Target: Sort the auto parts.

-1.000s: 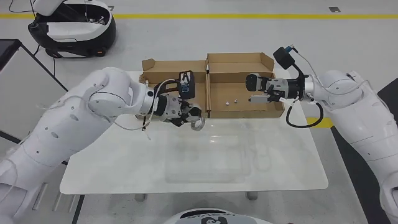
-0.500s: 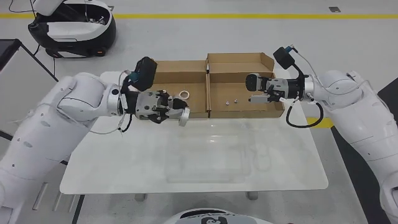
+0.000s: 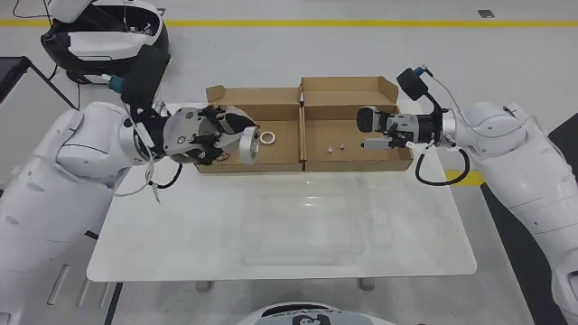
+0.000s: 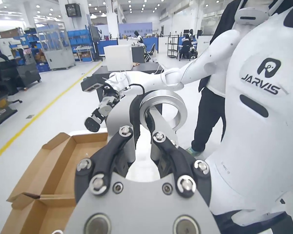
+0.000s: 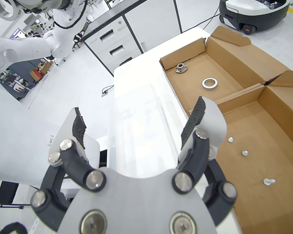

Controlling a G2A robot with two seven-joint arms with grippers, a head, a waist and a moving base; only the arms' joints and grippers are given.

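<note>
The left pincer (image 3: 232, 142) grips a metal ring (image 3: 246, 145) on edge at centre-left of the top view, above the left box (image 3: 253, 96). The right pincer (image 5: 139, 122) gapes wide over the right box (image 3: 348, 84).

Shiny silver metal ring (image 4: 179, 116): plain, no pattern. Open brown cardboard boxes (image 3: 348, 99). Glossy white bench (image 3: 271, 226). Right hand (image 5: 139, 107): white fingers, black ribbed pads (image 5: 191, 120).

You can count two cardboard boxes (image 5: 230, 54) here, two metal rings (image 5: 210, 83), just one flanged hub (image 5: 181, 68), and three small fasteners (image 5: 245, 152) among your auto parts
</note>
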